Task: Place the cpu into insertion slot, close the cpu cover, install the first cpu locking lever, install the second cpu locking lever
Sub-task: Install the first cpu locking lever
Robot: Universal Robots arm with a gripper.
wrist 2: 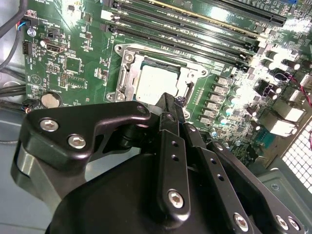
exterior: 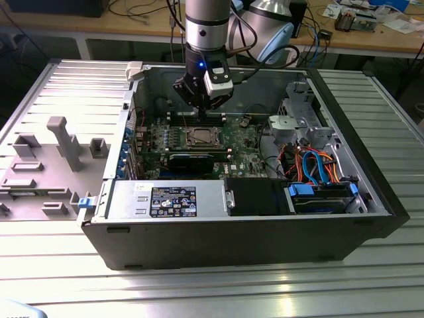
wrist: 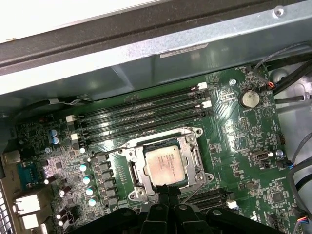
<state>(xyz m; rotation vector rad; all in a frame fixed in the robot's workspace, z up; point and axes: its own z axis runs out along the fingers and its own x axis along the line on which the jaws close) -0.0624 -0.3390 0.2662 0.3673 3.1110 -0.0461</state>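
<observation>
Electronics lab: opened computer case (exterior: 265,232), cluttered workbench (exterior: 371,36).

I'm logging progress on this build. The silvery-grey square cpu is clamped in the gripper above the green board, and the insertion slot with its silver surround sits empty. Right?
Not quite. The silvery-grey square cpu already lies in the insertion slot with its silver metal surround, as both wrist views show; the slot is not empty. The black gripper does hang above the green circuit board, at the socket's edge.
</observation>
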